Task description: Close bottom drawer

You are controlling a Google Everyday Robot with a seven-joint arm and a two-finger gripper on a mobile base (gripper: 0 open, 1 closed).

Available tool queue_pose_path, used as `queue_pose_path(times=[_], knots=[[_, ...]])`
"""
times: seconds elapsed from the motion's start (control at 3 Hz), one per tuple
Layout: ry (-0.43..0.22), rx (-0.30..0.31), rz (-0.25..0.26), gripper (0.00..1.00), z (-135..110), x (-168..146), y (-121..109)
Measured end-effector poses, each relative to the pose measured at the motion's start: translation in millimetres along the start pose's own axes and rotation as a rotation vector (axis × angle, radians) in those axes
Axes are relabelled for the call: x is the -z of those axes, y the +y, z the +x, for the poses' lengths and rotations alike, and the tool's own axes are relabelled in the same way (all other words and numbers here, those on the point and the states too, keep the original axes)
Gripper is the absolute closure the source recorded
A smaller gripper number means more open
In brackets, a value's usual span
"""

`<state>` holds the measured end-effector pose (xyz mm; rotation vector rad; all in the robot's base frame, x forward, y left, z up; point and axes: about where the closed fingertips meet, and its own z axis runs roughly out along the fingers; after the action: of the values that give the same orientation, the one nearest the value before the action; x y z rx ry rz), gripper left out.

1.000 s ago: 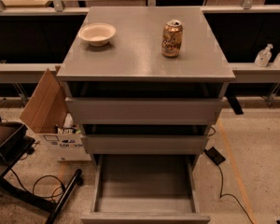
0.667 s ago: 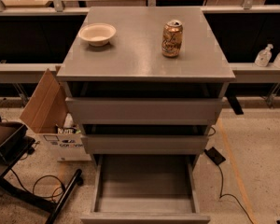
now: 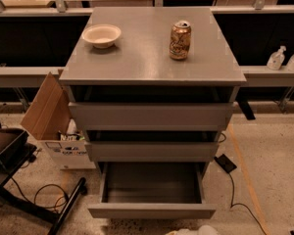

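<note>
The grey cabinet has three drawers. The bottom drawer is pulled out well past the two above it, and its shallow grey box is empty. The top drawer and the middle drawer each stand out slightly. My gripper shows only as a pale shape at the bottom edge of the camera view, just in front of the bottom drawer's front.
A cream bowl and a tan drink can stand on the cabinet top. An open cardboard box and a black chair base are on the left. A cable and a black adapter lie on the floor at right. Two bottles stand at the far right.
The bottom drawer's front sits a little further in than before. The pale shape of my gripper has come into view at the bottom edge.
</note>
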<state>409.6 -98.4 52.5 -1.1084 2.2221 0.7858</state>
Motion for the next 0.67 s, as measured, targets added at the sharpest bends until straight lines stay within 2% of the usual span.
queue_pose_path(times=[0.33,0.67], knots=[[0.000,0.000,0.000,1.00,0,0,0],[-0.041,0.105,0.056,1.00,-76,7,-52]])
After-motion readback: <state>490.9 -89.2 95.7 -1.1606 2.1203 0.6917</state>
